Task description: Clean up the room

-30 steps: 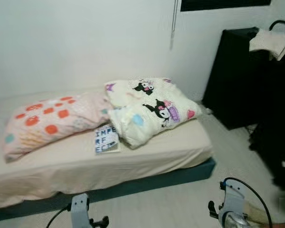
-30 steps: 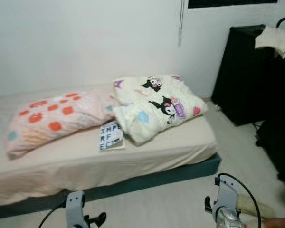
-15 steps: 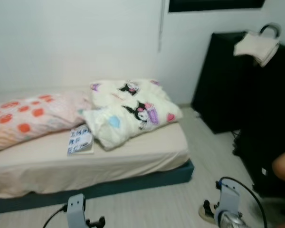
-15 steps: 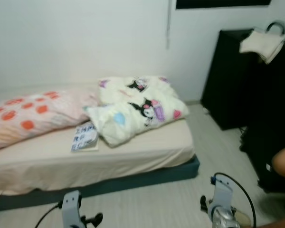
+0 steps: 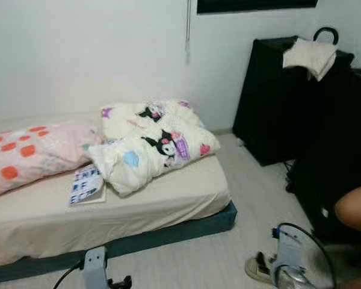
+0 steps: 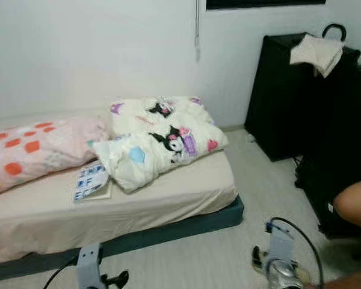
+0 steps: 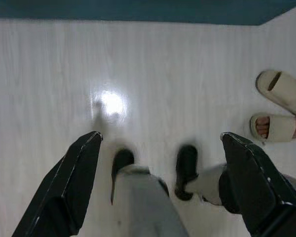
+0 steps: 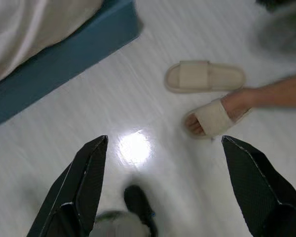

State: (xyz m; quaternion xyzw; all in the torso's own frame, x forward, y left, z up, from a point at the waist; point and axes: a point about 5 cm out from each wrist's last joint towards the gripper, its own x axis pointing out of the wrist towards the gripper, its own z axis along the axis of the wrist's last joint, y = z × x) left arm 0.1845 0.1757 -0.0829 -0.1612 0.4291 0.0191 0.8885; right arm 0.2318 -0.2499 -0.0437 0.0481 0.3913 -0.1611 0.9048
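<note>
A low bed [image 5: 168, 201] with a beige sheet and teal base stands ahead on the left. On it lie a pink pillow with orange patches [image 5: 30, 153], two cream cartoon pillows [image 5: 153, 141] and a printed booklet [image 5: 85, 185]. Both arms hang low over the white floor. My left gripper [image 7: 160, 139] is open with nothing between its fingers. My right gripper [image 8: 165, 142] is also open, above the floor near an empty beige slipper [image 8: 204, 76] and the bed's corner [image 8: 113, 29].
A person is close on the right: a knee [image 5: 355, 208] and a foot in a beige slipper [image 8: 212, 118]. A tall black cabinet [image 5: 271, 102] with a cream cloth [image 5: 310, 55] on top stands by the wall. Dark bags [image 5: 325, 180] sit beside it.
The camera has turned to the right, so the bed and pillows have slid left in the picture. The person's knee has come into view at the right edge.
</note>
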